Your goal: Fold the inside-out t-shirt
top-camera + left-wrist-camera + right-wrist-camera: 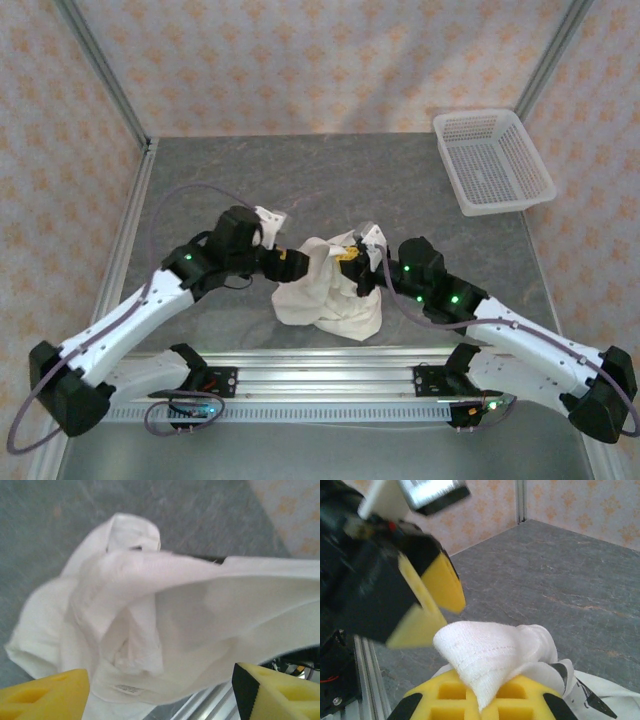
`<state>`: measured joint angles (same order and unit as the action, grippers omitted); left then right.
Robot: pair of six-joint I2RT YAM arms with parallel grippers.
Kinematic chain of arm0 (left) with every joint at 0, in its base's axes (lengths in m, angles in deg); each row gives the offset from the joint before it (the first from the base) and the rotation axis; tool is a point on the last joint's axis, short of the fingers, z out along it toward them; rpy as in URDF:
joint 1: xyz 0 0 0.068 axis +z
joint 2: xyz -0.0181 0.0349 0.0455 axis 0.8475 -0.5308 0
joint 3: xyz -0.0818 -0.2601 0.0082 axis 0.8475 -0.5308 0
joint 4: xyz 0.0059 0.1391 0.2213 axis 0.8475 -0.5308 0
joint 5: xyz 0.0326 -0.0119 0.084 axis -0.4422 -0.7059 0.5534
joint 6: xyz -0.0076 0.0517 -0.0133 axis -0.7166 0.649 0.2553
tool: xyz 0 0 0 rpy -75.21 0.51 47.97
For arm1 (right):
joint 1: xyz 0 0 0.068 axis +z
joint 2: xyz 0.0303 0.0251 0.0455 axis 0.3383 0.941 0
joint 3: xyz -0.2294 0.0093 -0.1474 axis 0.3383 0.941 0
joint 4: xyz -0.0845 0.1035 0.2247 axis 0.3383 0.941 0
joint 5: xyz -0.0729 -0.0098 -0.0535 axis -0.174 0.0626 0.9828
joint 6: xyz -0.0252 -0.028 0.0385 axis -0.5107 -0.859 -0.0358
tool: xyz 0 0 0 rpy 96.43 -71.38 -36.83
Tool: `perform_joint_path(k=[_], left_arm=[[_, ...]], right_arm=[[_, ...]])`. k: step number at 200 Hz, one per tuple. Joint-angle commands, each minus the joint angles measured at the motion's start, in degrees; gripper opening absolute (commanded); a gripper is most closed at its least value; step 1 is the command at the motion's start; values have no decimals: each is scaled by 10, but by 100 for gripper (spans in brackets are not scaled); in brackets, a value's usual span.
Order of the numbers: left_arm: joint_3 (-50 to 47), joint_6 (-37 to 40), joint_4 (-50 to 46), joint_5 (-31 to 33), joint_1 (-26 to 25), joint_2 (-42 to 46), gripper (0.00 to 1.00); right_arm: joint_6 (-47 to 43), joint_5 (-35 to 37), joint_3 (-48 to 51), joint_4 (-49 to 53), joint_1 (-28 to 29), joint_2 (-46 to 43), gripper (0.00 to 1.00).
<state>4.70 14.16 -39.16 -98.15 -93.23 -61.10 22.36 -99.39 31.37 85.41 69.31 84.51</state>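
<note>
The t-shirt (325, 295) is bunched on the bench (230, 190), between the two claws. The right claw (480, 697) is closed on a fold of the t-shirt, and the fold is raised just ahead of its fingers. The left claw (160, 692) is open, its yellow fingers (45, 695) spread wide. Cloth is stretched just ahead of them; contact cannot be told. The left claw is seen just beyond the right claw's fold.

We look down from above and behind the arm bases (200, 382), far enough to take in the whole worktop (330, 170). Our left wrist view hangs close over the t-shirt (150, 605), facing down. Our right wrist view sits low, looking across the worktop past the left claw (447, 616). All three share the t-shirt.
</note>
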Motion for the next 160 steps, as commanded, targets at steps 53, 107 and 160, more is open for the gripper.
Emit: perform_joint_path(k=[53, 107, 160], left_arm=[[0, -38, -8, 106, -6, -125, 62], [16, -75, -17, 206, -4, -94, 0], [120, -72, -48, 108, 13, 6, 0]], right_arm=[[13, 23, -18, -9, -3, -3, 0], [20, 55, 7, 5, -4, -18, 0], [54, 54, 118, -42, -8, -70, 17]])
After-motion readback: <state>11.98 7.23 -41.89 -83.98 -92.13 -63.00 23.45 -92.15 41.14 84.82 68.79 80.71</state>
